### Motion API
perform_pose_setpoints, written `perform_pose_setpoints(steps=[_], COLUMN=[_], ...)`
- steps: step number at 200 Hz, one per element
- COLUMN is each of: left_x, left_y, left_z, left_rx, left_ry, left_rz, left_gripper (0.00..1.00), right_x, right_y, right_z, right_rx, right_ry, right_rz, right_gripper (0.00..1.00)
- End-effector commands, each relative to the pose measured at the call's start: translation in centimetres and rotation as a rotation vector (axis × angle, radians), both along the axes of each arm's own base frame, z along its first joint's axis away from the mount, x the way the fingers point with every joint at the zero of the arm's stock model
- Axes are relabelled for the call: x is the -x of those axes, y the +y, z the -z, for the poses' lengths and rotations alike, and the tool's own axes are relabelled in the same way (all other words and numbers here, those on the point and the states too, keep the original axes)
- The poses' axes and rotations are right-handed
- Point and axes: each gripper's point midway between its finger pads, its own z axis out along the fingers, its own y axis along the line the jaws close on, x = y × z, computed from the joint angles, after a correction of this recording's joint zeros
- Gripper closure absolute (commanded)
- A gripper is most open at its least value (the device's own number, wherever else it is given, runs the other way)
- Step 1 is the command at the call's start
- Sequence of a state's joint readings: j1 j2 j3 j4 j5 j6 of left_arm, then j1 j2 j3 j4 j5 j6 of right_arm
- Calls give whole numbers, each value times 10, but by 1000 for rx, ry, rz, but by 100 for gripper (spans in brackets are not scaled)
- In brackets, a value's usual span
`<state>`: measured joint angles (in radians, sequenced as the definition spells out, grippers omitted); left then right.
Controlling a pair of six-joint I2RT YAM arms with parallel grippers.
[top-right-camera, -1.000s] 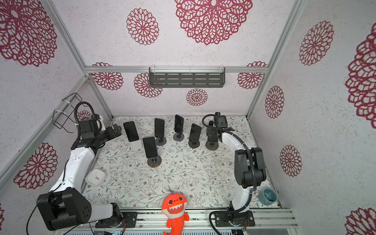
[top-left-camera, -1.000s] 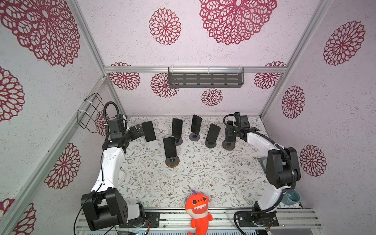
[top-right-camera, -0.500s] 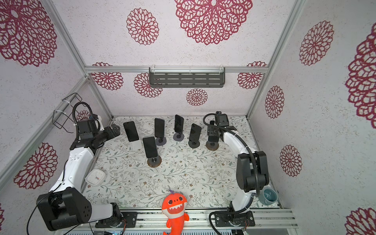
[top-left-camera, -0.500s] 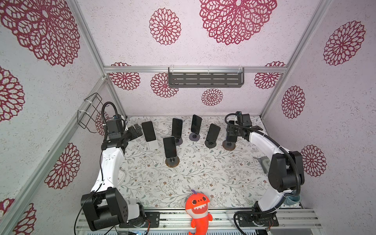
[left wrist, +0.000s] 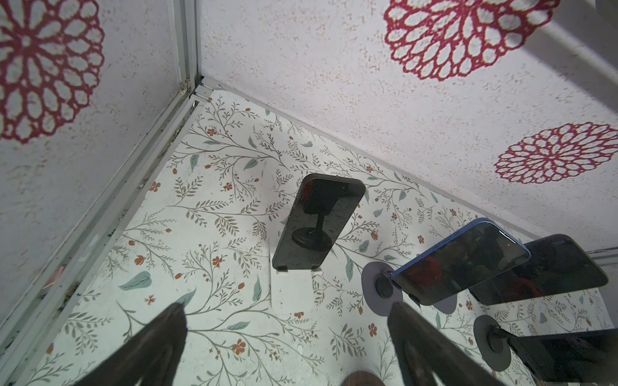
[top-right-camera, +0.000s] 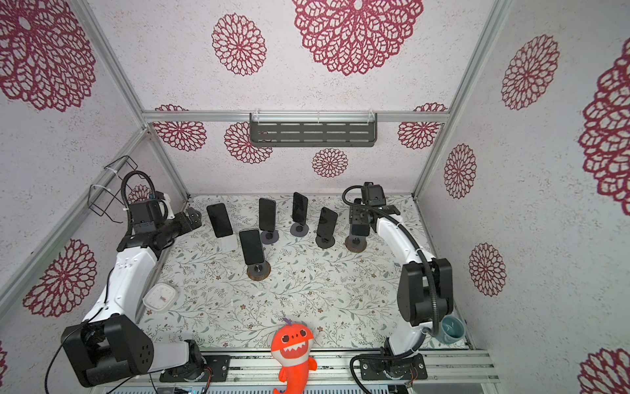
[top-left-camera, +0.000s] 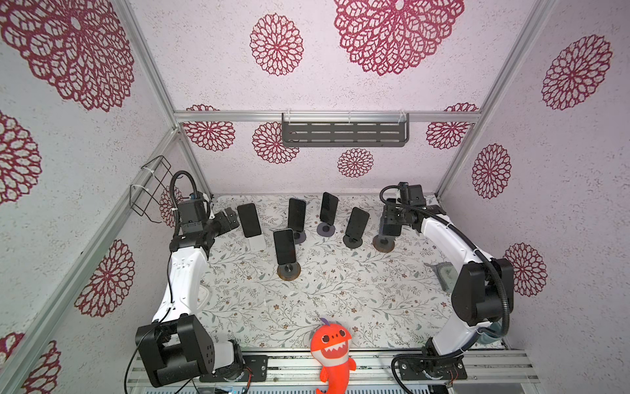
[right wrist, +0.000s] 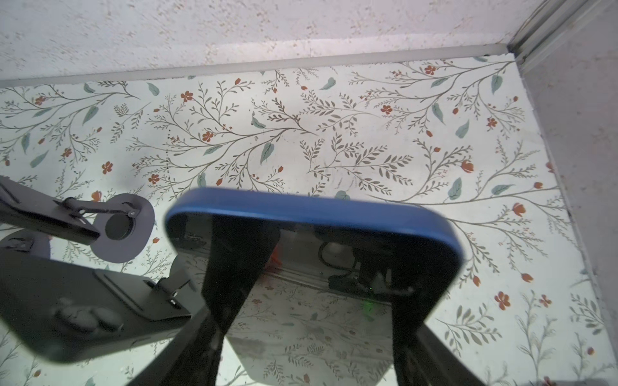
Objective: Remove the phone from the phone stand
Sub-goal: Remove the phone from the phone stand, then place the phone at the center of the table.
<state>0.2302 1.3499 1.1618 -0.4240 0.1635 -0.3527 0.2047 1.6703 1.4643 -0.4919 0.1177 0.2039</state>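
- R gripper (top-left-camera: 389, 221) is sitting over the top of the blue-edged phone (right wrist: 314, 209), the rightmost unit in the row by the back wall. In both top views it's hiding most of that phone.
- R wrist cam: the fingers (right wrist: 234, 284) are standing apart, one at each side edge of the phone. It's unclear whether they're actually squeezing it.
- The base of that phone's round brown stand (top-left-camera: 383, 244) is resting flat on the floral mat (top-left-camera: 341, 296).
- L gripper (left wrist: 286, 307) is hanging wide apart w/ nothing between the fingers. It's pointing at the black phone (left wrist: 317, 220), near it but not touching.
- The black phone is leaning back on a white stand (left wrist: 291, 290) near the back-left corner.
- Front phone (top-left-camera: 284, 246) is standing on a brown disc base, closer to the robot than the rest of the row.
- All screens are dark and showing reflections only. Any logos or text on the phones are too small or blurred to read.
- White timer (top-right-camera: 160, 297) is lying beside the L arm. Its dial markings are too small to read.
- Orange shark plush (top-left-camera: 332, 348) is lying at the front edge, partly over the rail.
- Teal mug (top-right-camera: 451, 329) is sitting behind the R arm's base.
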Motion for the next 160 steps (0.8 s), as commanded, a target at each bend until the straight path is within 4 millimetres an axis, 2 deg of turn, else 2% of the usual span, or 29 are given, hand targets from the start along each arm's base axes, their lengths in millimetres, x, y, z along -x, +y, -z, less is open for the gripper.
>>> perform_pose_setpoints(steps=[1, 36, 67, 96, 122, 141, 160], left_x=[-1, -2, -3, -3, -4, -5, -5], left_y=[3, 2, 1, 3, 0, -2, -3], left_z=[0, 4, 5, 10, 12, 14, 16], left_rx=[14, 27, 31, 25, 31, 33, 32], left_ry=[-13, -5, 0, 12, 17, 23, 29], left_rz=[-11, -9, -11, -16, -7, -2, 0], left_gripper=[2, 2, 2, 2, 2, 2, 2], right_x=[24, 62, 100, 141, 173, 187, 191], right_y=[-10, -4, 14, 39, 52, 57, 58], right_z=[-53, -49, -26, 11, 52, 81, 104], right_rx=[4, 3, 40, 35, 1, -31, -35], right_ry=[-65, 27, 166, 338, 495, 572, 607], right_rz=[50, 46, 7, -39, -61, -62, -56], right_gripper=[27, 28, 28, 28, 29, 29, 29])
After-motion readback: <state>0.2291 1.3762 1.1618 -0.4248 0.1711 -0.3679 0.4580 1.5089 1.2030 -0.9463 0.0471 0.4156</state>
